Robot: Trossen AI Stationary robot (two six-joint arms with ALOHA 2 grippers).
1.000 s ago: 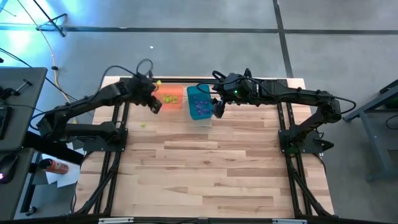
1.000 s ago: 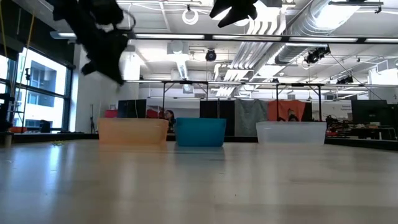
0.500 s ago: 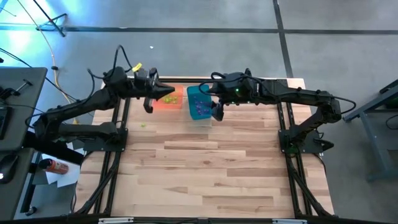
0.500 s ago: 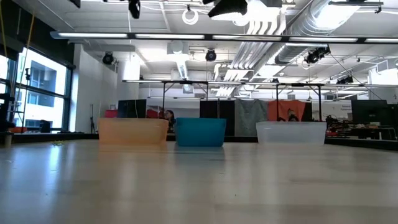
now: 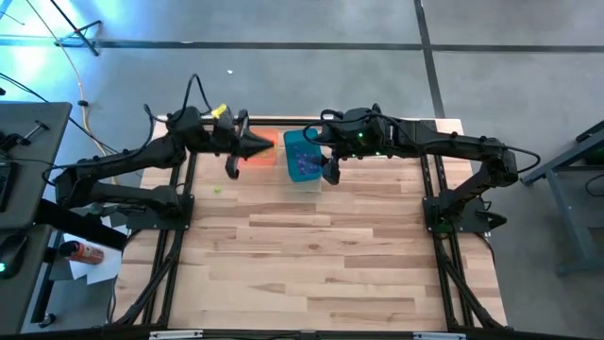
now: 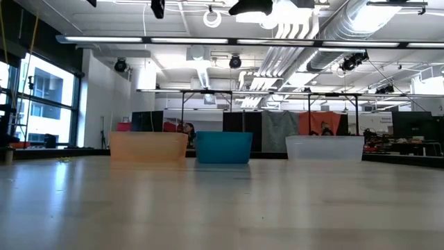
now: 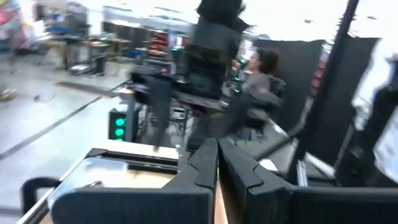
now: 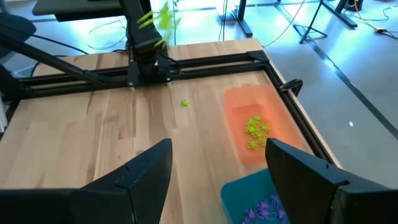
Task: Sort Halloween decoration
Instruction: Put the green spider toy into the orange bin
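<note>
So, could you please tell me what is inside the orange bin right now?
The right wrist view shows a small cluster of yellow-green trinkets in the orange bin. From above, the left gripper covers part of the bin, so any others there stay hidden.

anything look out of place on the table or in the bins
One yellow-green trinket lies alone on the bare wood, outside the orange bin that holds the other yellow-green ones. The purple ones sit in the teal bin. Nothing else stands out.
</note>
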